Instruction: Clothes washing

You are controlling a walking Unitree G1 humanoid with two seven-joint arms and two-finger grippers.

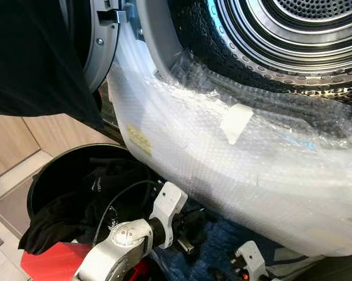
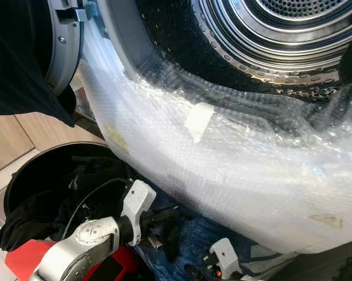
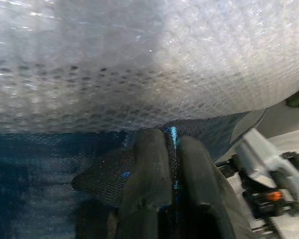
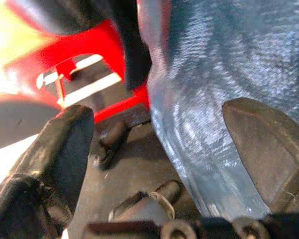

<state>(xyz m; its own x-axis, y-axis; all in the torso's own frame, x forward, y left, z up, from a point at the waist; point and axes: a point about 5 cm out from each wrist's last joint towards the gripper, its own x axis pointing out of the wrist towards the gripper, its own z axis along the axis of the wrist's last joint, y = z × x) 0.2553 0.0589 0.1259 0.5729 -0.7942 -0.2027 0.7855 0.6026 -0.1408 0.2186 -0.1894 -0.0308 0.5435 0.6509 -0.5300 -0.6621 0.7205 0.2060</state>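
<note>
Left eye view: drum (image 1: 293,35) open above the bubble wrap (image 1: 252,170), blue cloth (image 1: 216,246) below its bottom edge. Left wrist view: my left gripper (image 3: 171,149) pinches a black cloth. Right wrist view: right gripper (image 4: 159,144) spread beside it. Loading step; next I lift it into the drum.

dark blue garment (image 3: 104,174), black bin (image 1: 64,170)

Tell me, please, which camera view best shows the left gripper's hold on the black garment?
The left wrist view: the left gripper is shut on the black garment, with fabric pinched between its fingers. The eye views show the blue garment under the bubble wrap, the grip hidden.
</note>
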